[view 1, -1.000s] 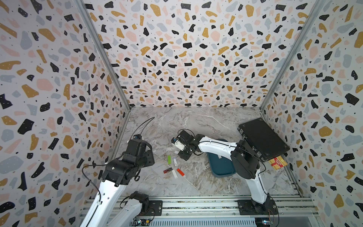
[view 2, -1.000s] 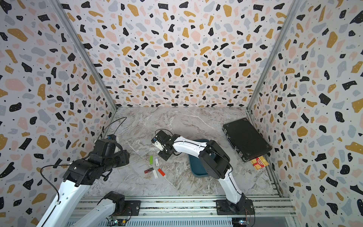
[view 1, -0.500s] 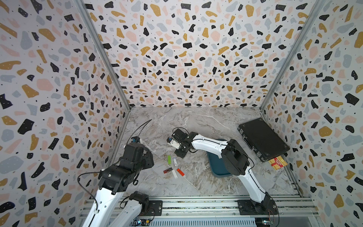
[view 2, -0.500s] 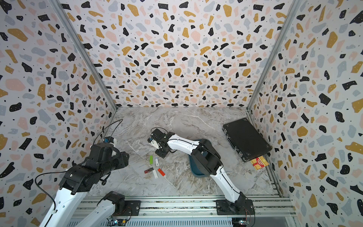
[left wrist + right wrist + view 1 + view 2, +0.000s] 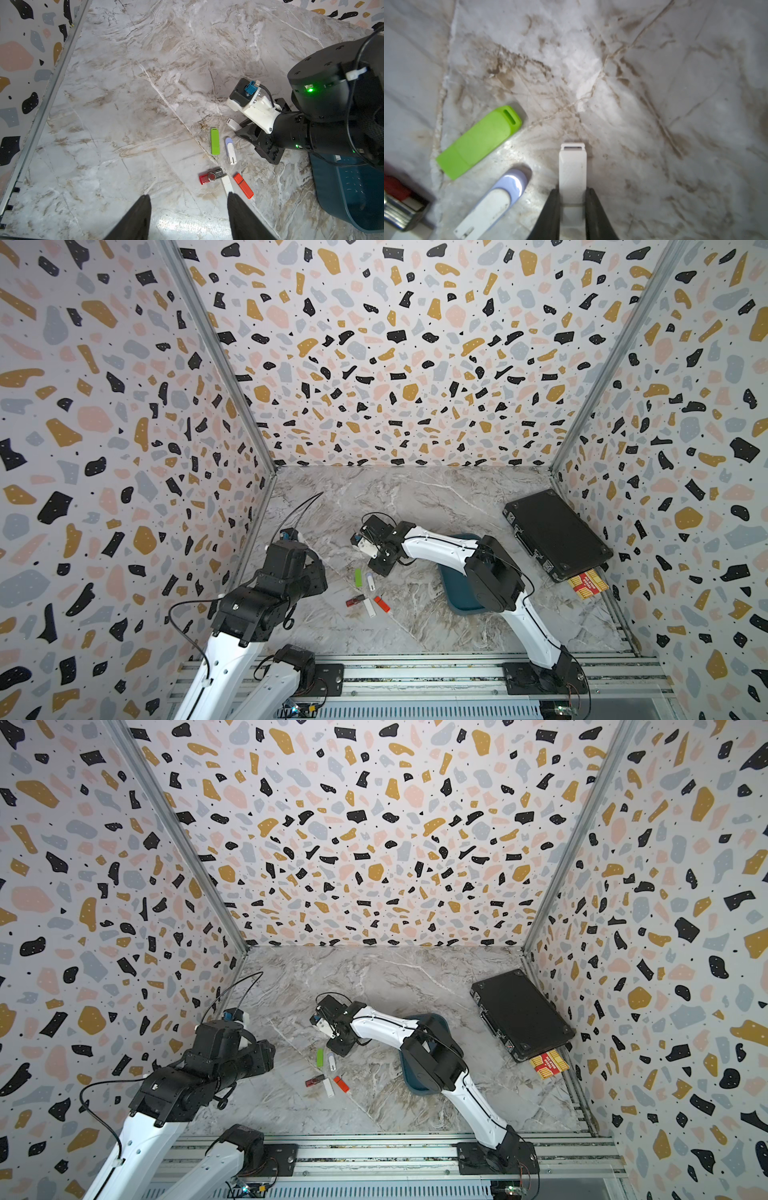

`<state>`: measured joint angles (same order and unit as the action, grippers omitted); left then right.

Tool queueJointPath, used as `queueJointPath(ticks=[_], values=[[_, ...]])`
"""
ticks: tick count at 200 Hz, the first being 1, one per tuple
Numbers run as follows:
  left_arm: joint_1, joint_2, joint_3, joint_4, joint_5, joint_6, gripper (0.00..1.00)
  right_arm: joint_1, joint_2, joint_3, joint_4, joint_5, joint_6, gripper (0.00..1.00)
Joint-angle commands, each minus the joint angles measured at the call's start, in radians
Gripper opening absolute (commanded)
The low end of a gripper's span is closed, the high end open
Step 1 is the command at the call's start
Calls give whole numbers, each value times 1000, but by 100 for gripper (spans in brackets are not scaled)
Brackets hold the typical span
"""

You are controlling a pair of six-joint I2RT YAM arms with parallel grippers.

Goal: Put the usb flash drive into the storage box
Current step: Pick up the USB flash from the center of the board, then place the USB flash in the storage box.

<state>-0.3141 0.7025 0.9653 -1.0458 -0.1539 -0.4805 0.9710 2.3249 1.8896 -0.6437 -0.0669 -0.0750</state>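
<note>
Right fingers [image 5: 550,214]: clamped on the rear half of a white USB flash drive [image 5: 572,170], with its loop end sticking out ahead.
Left fingers [image 5: 135,218]: spread apart with nothing between them, above the bench [image 5: 124,104].
Held drive's place: low over the bench, just beside a green drive [image 5: 479,143] and a lilac-and-white drive [image 5: 496,199], outside the box.
Storage box [image 5: 453,589]: teal, on the bench, partly under the right arm.

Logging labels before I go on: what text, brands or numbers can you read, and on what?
Nothing is legible.
Packet: print too small to read.
Storage box: faint marks inside, unreadable.
White drive: no text.
Other drives: no text shows.
</note>
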Motion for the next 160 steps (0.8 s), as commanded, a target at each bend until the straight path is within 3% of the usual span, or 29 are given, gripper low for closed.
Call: queueJointPath(ticks=[1,30,71,121,160], values=[[6,-5,-10,32,6,14,63,6,-35,17,-19,9,23,19],[6,-6,-13,33,6,13,64,4,-102,13,-21,26,39,17],[6,5,-17,41,20,14,64,-50,-335,-124,-6,67,71,16],[5,46,-16,43,42,21,64,-282,-682,-508,77,92,201,17],[4,59,-18,44,52,20,65,-439,-777,-722,103,107,302,17]])
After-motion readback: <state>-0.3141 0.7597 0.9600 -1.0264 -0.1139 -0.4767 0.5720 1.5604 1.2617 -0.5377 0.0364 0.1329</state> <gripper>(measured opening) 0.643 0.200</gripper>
